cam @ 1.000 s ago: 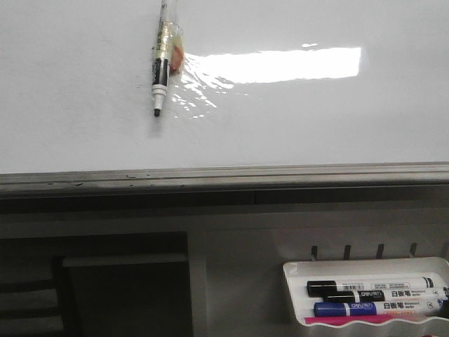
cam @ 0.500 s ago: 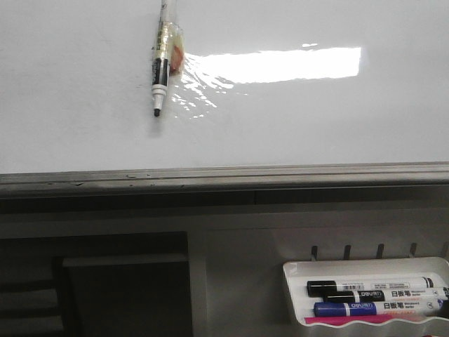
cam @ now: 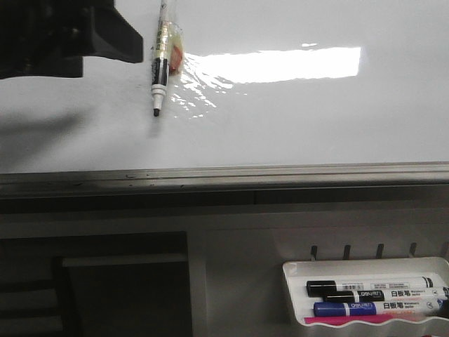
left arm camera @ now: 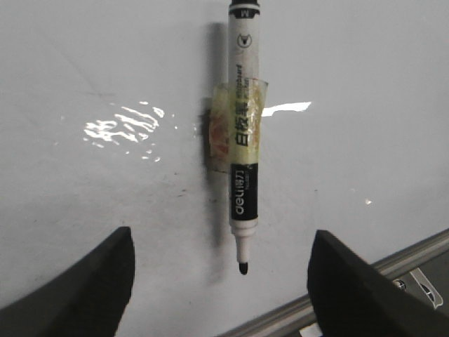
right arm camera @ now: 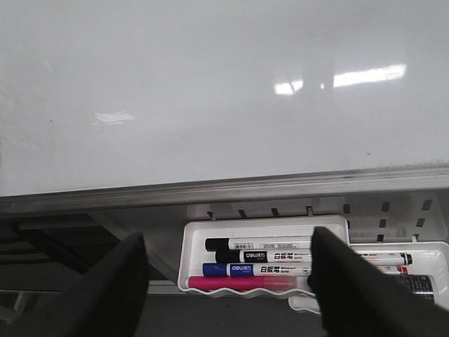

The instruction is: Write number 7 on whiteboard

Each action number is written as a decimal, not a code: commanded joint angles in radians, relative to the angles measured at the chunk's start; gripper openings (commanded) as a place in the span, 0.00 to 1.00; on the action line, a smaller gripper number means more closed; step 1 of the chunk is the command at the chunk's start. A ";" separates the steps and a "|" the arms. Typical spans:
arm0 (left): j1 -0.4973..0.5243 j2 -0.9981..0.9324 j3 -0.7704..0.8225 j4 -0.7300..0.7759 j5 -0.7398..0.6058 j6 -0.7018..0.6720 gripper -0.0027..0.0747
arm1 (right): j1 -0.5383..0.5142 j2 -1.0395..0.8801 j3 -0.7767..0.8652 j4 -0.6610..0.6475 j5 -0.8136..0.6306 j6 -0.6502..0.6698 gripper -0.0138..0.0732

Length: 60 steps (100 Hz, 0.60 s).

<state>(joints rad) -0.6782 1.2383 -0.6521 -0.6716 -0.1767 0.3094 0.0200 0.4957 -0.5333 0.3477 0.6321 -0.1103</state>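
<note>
**No Stroke Yet on the Board, Marker Taped in Place**

Glossy white fills most of the front view: the whiteboard is seen above its grey edge strip, with a bright wrinkled glare patch near the upper centre of the frame. No number 7 can be found on it in any view; the surface is unmarked, so the writing is judged not yet begun.

At the upper left of the front view the left gripper is seen as a dark mass just beside a black-tipped marker. In the left wrist view its jaws are spread wide, with nothing grasped, and the marker is framed between them, uncapped and fixed to the board by yellowish tape.

At the lower right of the front view a small white tray of spare markers is hung below the board. The right gripper is seen with its jaws parted and empty, facing that tray.

A slip is judged the main risk: the tape may hold when the marker is pulled, so the pen could be twisted in the jaws or the tip dragged, leaving a stray mark.
</note>
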 commanded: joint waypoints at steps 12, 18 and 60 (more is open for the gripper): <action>-0.008 0.114 -0.127 0.010 -0.083 0.003 0.64 | -0.005 0.014 -0.035 0.004 -0.075 -0.013 0.66; -0.008 0.145 -0.151 0.025 -0.083 0.003 0.64 | -0.005 0.014 -0.035 0.004 -0.075 -0.013 0.66; -0.008 0.231 -0.199 0.086 -0.094 0.003 0.21 | -0.005 0.014 -0.035 0.002 -0.075 -0.014 0.66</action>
<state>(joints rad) -0.6867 1.4868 -0.8254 -0.5965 -0.2187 0.3131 0.0200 0.4957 -0.5333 0.3477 0.6321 -0.1103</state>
